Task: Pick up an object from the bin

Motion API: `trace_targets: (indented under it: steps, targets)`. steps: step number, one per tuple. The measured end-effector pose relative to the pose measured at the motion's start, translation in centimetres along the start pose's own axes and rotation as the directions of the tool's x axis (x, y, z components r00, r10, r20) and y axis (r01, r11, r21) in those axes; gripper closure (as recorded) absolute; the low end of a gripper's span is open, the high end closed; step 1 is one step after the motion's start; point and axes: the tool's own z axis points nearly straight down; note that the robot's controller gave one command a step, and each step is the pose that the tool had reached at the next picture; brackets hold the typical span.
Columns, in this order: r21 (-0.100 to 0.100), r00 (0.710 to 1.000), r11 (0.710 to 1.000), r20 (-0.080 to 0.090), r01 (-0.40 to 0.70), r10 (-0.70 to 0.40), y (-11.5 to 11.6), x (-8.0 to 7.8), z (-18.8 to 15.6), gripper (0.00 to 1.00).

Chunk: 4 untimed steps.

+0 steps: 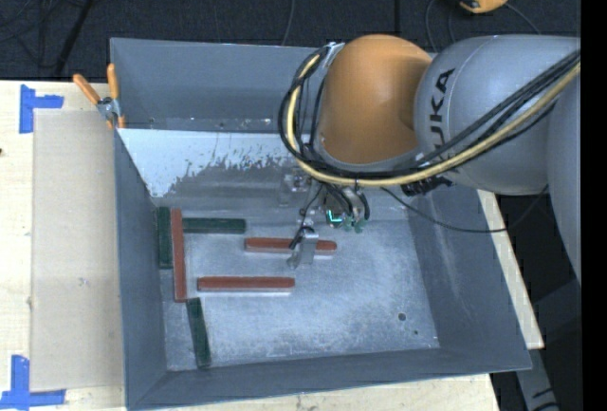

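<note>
Camera view: my arm (503, 115) comes in from the right, and its orange wrist cover (370, 101) hangs over the upper middle of the grey bin (455, 305). Black and yellow cables (302, 115) loop round the cover's left side. A small green light (334, 217) glows under the wrist.

Below the cover the jaws are low, down near the bin floor. They sit at a red-brown stick (270, 246) that lies crosswise near the bin's middle, with the tip over the stick's right half. I can't tell whether the jaws are released or clenched, since the wrist hides too much. I also can't make out the stick between them, so I'm not logging it as held. The stick looks flat on the floor.

The other things are all flat sticks in the left half of the bin:
- A dark green stick (213, 225) lies up-left of the target, parallel to it, close but apart.
- A lower red-brown stick (245, 284) lies below the target, also parallel, near and not touching.
- A long red-brown stick (177, 257) runs top to bottom by the left wall.
- A second dark green stick (164, 236) lies just beside the long one's left edge — they seem to touch along the side.
- A third dark green stick (198, 331) starts at the long one's lower end and runs down and slightly right, toward the front wall.

The bin's back wall shows pale scuffing above the sticks.
</note>
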Motion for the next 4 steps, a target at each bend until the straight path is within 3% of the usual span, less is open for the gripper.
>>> trace_targets:
  steps: [1,2,3,4]
  targets:
    - [-0.001,1.000,1.000,0.008,-0.004,0.004,-0.1,-0.2,-0.4,1.00]
    - [-0.001,1.000,1.000,0.008,-0.005,0.005,-0.1,-0.2,-0.4,0.00]
    - [-0.001,1.000,1.000,0.008,-0.004,0.004,-0.1,-0.2,-0.4,0.00]
    - [-0.002,0.998,0.998,0.014,-0.069,0.069,1.1,-1.0,4.1,0.00]
